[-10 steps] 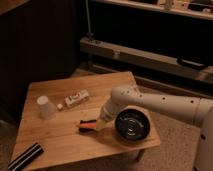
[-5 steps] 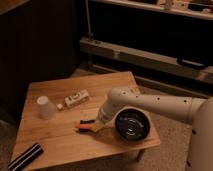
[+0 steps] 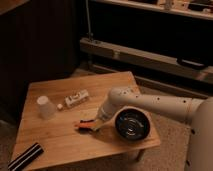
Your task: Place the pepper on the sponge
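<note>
Wooden counter [image 3: 60, 142] carries a slender orange-red pepper [image 3: 81, 124] front-middle, with the white arm's gripper [image 3: 94, 125] at its right end; grip state: cannot tell. Dark round bowl [image 3: 131, 125] sits just right of the gripper. White upturned cup [image 3: 45, 106] and white printed box [image 3: 76, 98] behind, striped flat strip [image 3: 26, 156] front-left.

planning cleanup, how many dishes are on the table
2: a white cup toward the left side, a dark bowl by the right edge. The gripper, low by the pepper between them, may hide something.
</note>
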Motion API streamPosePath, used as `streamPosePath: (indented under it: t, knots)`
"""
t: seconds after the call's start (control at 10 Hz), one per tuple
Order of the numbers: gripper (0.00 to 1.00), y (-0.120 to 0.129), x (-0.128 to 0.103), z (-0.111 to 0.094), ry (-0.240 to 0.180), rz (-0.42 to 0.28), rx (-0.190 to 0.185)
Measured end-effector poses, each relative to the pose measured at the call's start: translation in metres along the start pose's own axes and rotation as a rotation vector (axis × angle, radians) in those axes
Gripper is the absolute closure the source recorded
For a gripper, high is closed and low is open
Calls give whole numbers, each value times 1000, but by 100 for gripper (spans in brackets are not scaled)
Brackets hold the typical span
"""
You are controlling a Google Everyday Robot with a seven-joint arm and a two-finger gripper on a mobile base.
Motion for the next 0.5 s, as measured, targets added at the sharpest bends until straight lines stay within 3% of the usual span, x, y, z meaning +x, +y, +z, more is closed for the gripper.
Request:
streamPosePath:
  t: [0.2,0.5]
  knots:
    - [91,-1,2,-1,15,0,15]
    - [60,-2,3,-1,16,7,26]
